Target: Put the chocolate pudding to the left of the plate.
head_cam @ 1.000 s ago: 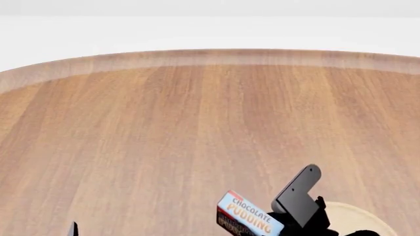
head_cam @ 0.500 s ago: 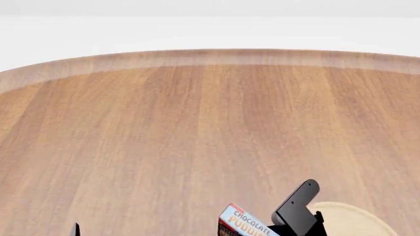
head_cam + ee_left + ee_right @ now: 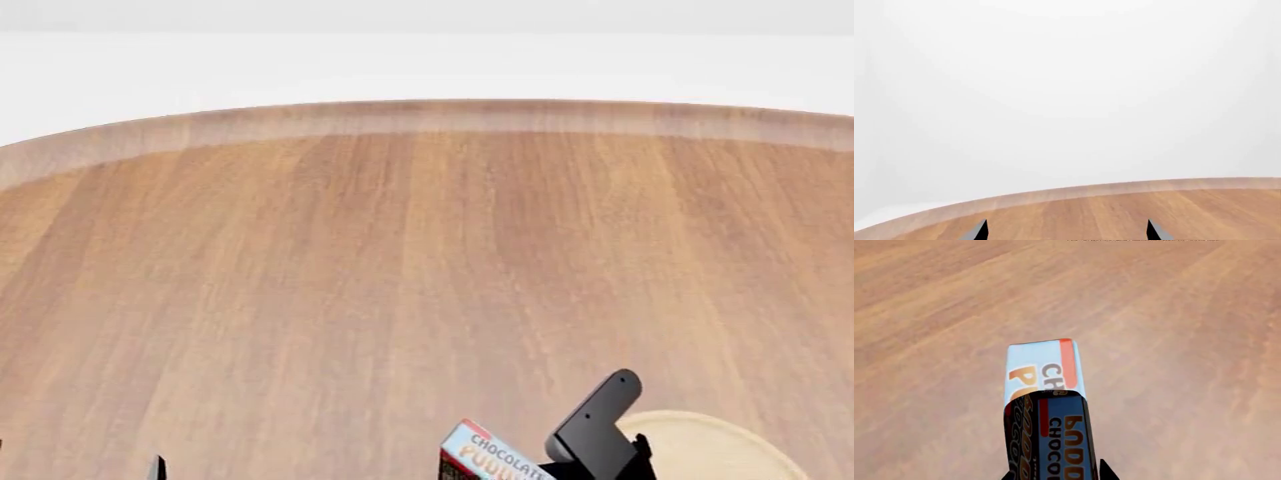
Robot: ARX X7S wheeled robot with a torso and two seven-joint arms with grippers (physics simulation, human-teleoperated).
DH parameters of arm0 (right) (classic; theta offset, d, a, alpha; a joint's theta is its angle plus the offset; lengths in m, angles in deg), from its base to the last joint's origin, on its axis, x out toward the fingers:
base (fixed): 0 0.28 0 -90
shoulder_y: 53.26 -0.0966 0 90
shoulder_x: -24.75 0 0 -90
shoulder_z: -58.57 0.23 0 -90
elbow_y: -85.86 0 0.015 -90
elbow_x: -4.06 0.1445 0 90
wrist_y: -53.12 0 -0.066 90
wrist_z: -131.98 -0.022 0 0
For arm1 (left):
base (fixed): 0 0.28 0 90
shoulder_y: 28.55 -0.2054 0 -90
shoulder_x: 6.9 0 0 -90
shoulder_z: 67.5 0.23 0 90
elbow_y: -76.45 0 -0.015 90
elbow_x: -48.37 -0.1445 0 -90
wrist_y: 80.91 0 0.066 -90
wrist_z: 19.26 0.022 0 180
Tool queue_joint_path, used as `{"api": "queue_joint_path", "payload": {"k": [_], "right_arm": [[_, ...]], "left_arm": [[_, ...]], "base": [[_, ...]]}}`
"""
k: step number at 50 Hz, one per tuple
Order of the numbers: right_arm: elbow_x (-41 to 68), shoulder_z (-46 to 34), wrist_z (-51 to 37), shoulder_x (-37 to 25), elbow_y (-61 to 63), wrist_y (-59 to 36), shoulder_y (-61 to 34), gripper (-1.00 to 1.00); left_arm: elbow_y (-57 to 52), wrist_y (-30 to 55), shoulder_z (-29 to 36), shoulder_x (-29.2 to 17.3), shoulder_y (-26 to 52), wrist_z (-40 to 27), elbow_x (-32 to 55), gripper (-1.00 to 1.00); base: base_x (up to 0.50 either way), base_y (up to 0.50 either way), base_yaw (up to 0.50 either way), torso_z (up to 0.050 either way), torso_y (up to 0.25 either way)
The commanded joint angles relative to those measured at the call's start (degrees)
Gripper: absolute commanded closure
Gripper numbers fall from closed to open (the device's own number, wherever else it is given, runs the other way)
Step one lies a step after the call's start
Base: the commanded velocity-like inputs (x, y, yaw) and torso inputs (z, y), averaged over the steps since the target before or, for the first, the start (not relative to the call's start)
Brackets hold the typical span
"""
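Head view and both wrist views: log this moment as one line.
right gripper: shut on pudding | pudding: left of plate, above table | left gripper: open, idle

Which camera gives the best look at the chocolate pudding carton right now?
The right wrist view: the small brown and light blue chocolate pudding carton fills its middle, lettering readable, gripped in the right hand. The head view catches only its top corner at the lower edge. The left wrist view shows none of it.

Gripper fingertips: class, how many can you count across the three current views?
5. Two left fingertips in the left wrist view, one in the head view, two right tips flanking the pudding. Others may be out of frame.
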Motion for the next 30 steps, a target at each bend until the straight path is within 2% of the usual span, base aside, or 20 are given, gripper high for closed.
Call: {"api": "queue_joint_path", "payload": {"k": [1,15,30], "right_arm": [[-1.0,-0.1,-0.3,0.3,0.8,0.3,0.0,1.00],[-2.1,-0.4,2.0,4.3,-9.4,6.4,-2.1,1.00],[-4.3,1.6,2.1,5.2,-11.4,7.3,-0.6,1.00]], "left_arm": [[-0.3,0.0,0.2,-0.2,-0.1,-0.1,0.0,-1.00],[-0.2,0.0,0.4,-0.3,0.1,-0.3,0.1,-1.00],[0.1,-0.2,0.7,-0.4,0.2,-0.4,0.0,-1.00]], "base": [[0.00,0.00,0.00,0.000,0.000],[0.00,0.00,0.00,0.000,0.000],[0.00,0.00,0.00,0.000,0.000]]}}
